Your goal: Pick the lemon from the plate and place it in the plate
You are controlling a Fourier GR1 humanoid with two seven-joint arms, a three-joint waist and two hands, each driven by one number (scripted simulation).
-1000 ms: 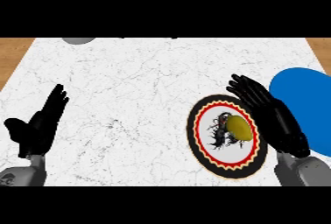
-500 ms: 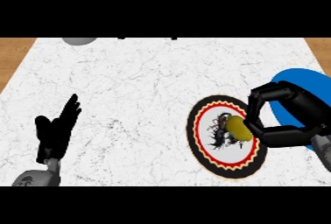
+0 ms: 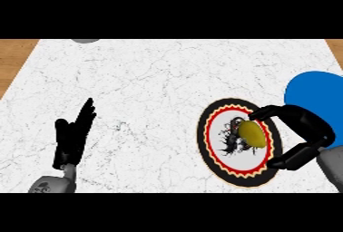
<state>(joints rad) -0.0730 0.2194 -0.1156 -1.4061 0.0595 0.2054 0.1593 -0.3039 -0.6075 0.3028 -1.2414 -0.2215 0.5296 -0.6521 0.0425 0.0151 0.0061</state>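
lemon (image 3: pixel 251 132) on plate (image 3: pixel 221 163), second plate (image 3: pixel 315 90) right

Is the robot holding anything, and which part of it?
The right hand curls around the lemon on the patterned plate; whether its fingers touch it cannot be told. The left hand holds nothing.

A yellow-olive lemon (image 3: pixel 251 132) is seen lying right of centre on a patterned plate (image 3: pixel 221 165), which is rimmed in black, red and yellow around a white middle. A plain blue plate (image 3: pixel 313 93) is partly shown just beyond, at the right edge.
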